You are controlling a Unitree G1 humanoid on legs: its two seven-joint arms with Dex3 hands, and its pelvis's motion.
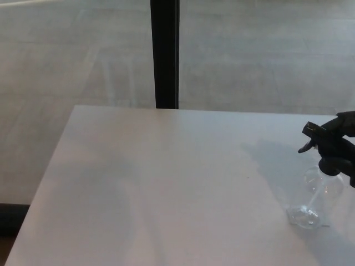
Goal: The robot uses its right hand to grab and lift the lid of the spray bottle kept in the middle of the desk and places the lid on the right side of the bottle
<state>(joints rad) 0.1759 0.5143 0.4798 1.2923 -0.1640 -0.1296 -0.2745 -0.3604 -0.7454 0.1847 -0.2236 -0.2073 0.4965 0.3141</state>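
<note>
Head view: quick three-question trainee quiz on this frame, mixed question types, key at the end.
1. True or false: the spray bottle stands in the middle of the picture.
2. Which hand is at the black spray lid? A) left B) right C) both
3. Fill in: the bottle's body is ____, so the desk shows through it.

Key:
1. False. It stands near the picture's right edge.
2. B. The right hand comes in from the right edge and is around the lid; whether it grips firmly cannot be told. The left hand is not in view.
3. Clear (see-through).
</note>
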